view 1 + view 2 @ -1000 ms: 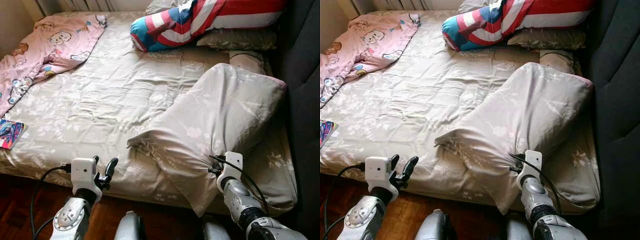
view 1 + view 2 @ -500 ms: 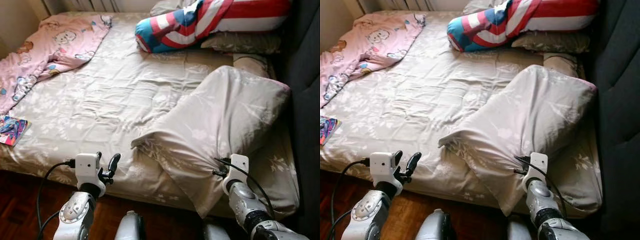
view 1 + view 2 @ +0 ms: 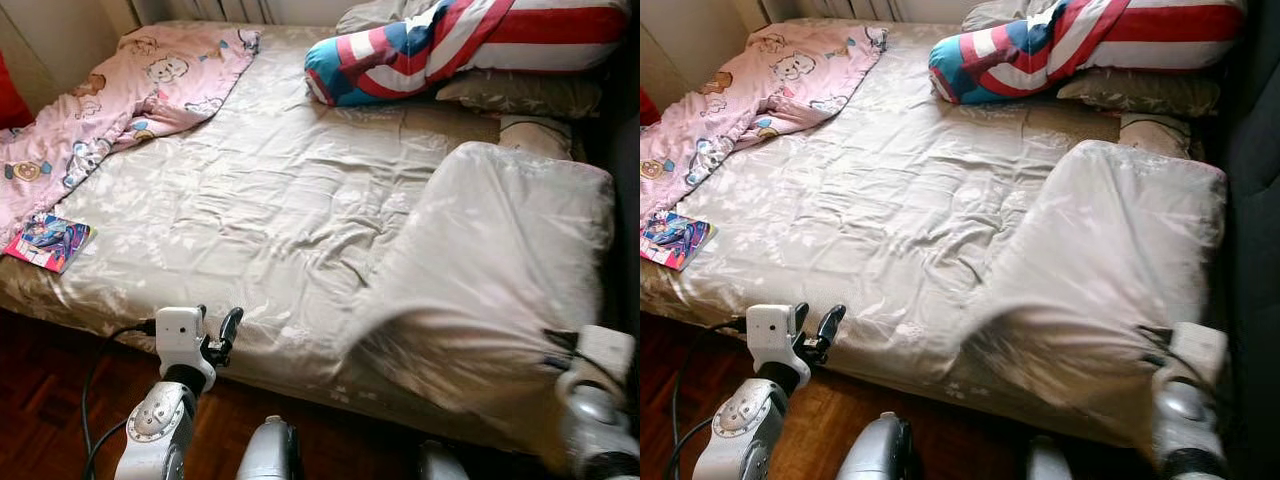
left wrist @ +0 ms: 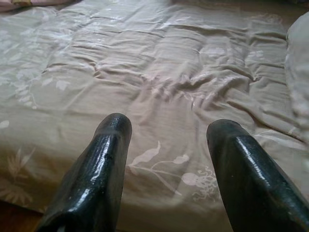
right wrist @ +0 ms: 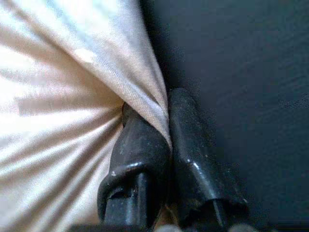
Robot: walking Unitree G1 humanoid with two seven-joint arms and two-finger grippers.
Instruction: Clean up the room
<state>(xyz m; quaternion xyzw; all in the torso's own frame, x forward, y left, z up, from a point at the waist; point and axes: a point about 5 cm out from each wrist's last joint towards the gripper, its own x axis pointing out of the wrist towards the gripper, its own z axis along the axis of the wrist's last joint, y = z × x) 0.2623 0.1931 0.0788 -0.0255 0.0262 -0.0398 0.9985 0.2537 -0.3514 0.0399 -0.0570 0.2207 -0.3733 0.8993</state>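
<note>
Right gripper (image 5: 161,130) pinches folded beige duvet (image 3: 500,270) at bed's (image 3: 60,300) right front corner; looks soft, light, floppy, so grab hem; left gripper (image 4: 169,145) w/ fingers apart, idle.

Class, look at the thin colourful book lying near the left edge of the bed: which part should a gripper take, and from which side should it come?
Probably the book's corner nearest the mattress edge, approached from the floor side by the open left gripper. It lies flat on the beige bed sheet, so no edge stands up; that corner is the one fingers could pinch most easily.
</note>
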